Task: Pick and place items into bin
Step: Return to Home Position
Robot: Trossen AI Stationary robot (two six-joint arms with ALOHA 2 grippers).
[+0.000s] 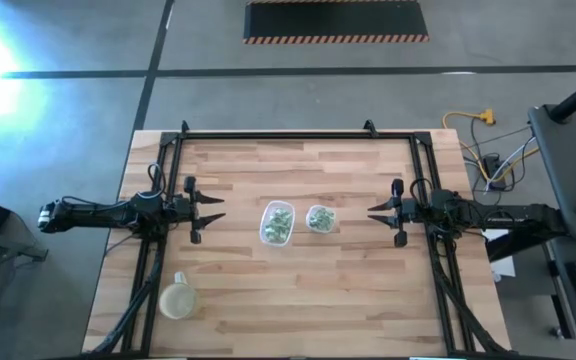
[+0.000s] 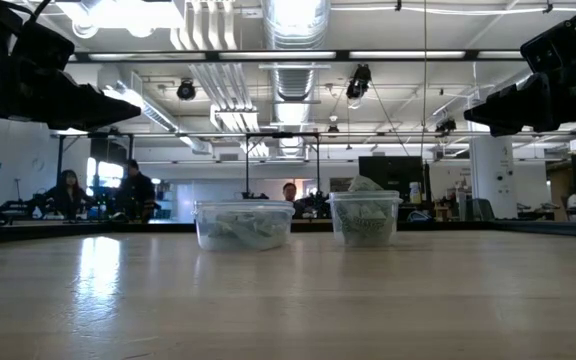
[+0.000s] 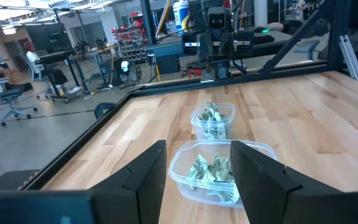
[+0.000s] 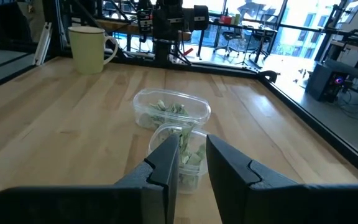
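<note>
Two clear plastic containers stand side by side on their bases at the middle of the wooden table: a larger one [image 1: 277,223] [image 2: 243,223] and a smaller one [image 1: 320,218] [image 2: 365,218]. Both hold small pale-green and white crinkly items [image 3: 211,169] [image 4: 166,107]. I cannot tell which of the two is the bin. My left gripper [image 1: 216,208] [image 3: 197,149] hovers open at the table's left, pointing level at the larger container. My right gripper [image 1: 371,210] [image 4: 191,140] hovers at the table's right, facing the smaller container, with a narrow gap between its fingers. Neither holds anything.
A pale yellow-green mug [image 1: 177,298] [image 4: 91,48] stands near the table's front left corner. A black metal frame [image 1: 298,135] runs along the table's far edge and both sides. Bare wood lies between each gripper and the containers. People sit in the room beyond the table.
</note>
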